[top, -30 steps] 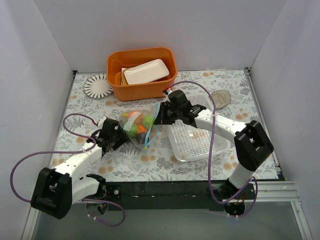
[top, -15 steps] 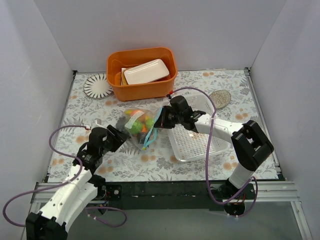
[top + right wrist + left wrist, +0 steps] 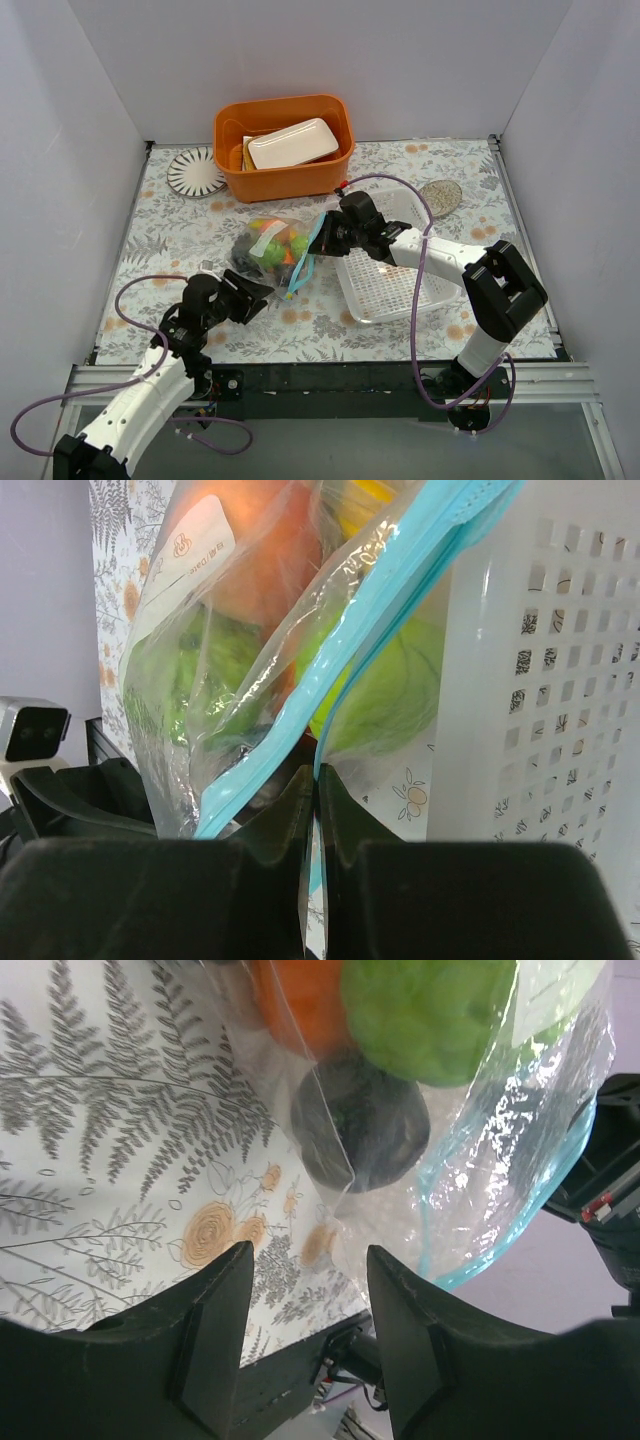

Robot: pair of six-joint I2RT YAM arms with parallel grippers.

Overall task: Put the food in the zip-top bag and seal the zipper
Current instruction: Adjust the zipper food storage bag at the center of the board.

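The clear zip-top bag (image 3: 268, 248) lies in the middle of the table with the food inside: an orange (image 3: 300, 1000), a green lime (image 3: 430, 1010) and a dark plum (image 3: 365, 1125) show through the plastic. Its teal zipper (image 3: 303, 268) runs down the bag's right edge. My right gripper (image 3: 322, 236) is shut on the middle of the zipper (image 3: 370, 630), pinching the strip between its fingertips. My left gripper (image 3: 258, 297) stands open and empty just below the bag's lower left corner, apart from it. In the left wrist view, the left gripper (image 3: 310, 1253) frames tablecloth, with the bag just beyond its fingertips.
An orange bin (image 3: 240, 175) with a white dish (image 3: 292, 143) in it stands at the back. A white perforated basket (image 3: 390, 275) lies right of the bag, under the right arm. A round patterned coaster (image 3: 195, 172) and a grey disc (image 3: 441, 197) lie at the back corners.
My left arm has risen and moved round toward the bag's lower left corner. The bag shifted slightly, and the right gripper kept its pinch on the zipper.
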